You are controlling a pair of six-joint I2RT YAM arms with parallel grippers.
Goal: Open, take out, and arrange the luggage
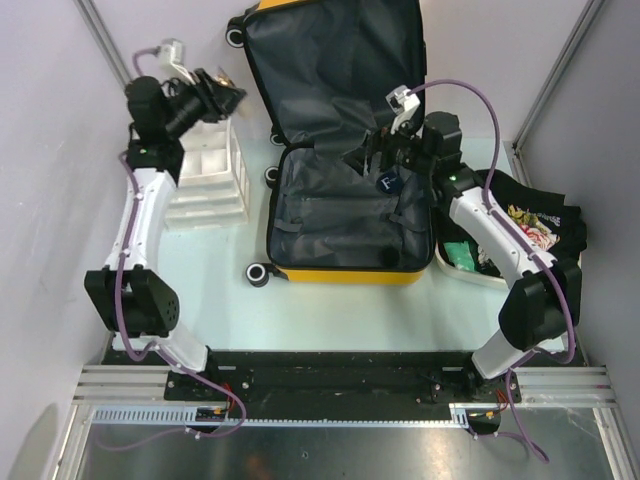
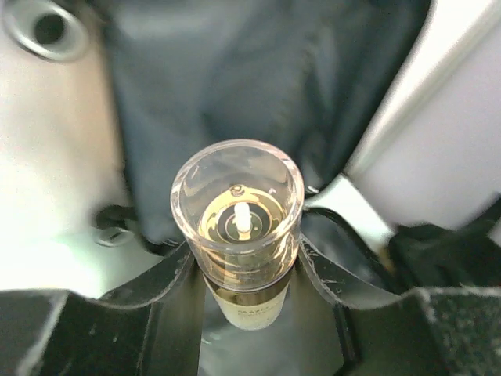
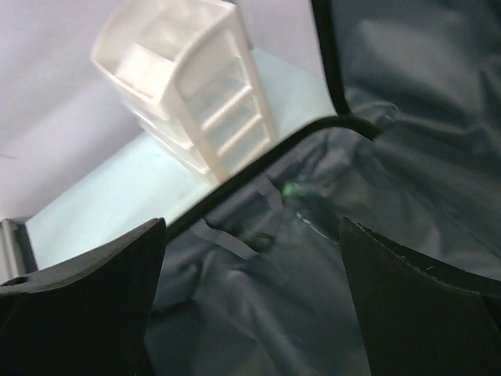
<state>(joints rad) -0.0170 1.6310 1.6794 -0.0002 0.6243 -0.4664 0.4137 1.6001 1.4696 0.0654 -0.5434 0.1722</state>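
The left gripper (image 2: 243,270) clamps a small clear-capped bottle (image 2: 237,207) near the white drawers (image 1: 210,175), far left. The right gripper (image 3: 250,239) gapes wide (nothing in it) above the suitcase (image 1: 340,215), which lies open mid-table.

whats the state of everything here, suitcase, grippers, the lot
suitcase: open, lying flat, grey lining showing
bottle: clear cap on, clamped between the left fingers
left gripper: shut on the bottle
right gripper: open, nothing between its fingers, over the suitcase
drawer unit: upright, left of the suitcase
tub: holds black clothing
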